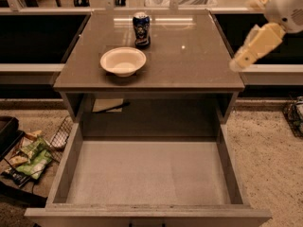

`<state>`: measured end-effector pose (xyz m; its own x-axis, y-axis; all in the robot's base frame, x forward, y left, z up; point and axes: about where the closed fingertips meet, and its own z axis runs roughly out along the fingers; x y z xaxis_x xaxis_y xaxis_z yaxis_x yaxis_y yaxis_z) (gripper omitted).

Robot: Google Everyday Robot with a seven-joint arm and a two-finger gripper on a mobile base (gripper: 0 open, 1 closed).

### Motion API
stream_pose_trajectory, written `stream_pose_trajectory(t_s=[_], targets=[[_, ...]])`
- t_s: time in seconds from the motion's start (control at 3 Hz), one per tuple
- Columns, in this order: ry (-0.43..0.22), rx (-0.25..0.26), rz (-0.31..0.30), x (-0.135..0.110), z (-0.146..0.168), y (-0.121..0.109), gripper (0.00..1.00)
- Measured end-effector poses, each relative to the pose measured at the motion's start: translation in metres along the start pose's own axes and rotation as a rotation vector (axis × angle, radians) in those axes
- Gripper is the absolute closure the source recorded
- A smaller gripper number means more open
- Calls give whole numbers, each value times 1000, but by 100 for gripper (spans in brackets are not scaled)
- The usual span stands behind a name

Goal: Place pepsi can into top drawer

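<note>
The pepsi can (141,29) stands upright near the back of the brown glossy cabinet top (189,60), dark blue with a silver top. A cream round bowl (123,61) sits just in front of it and to its left. The top drawer (147,174) is pulled fully out below, wide and grey, with nothing on its pale floor. My gripper (239,63) is at the right edge of the view, above the cabinet's right side, well to the right of the can and not touching it. It holds nothing that I can see.
A wire basket with snack packets (28,155) lies on the floor to the left of the drawer. Another rack (296,115) is at the far right on the floor. Dark counters run along both sides behind the cabinet.
</note>
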<state>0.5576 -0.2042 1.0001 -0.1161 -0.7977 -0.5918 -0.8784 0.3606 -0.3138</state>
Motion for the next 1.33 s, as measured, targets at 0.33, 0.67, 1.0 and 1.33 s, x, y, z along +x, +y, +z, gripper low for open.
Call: stream_pose_trajectory(t_s=[0.33, 0.67, 1.0, 1.33], targets=[[-232, 39, 67, -26, 22, -48, 0], [-393, 77, 102, -48, 37, -77, 0], [-498, 112, 141, -59, 46, -89, 0], [-509, 123, 144, -63, 46, -92, 0]])
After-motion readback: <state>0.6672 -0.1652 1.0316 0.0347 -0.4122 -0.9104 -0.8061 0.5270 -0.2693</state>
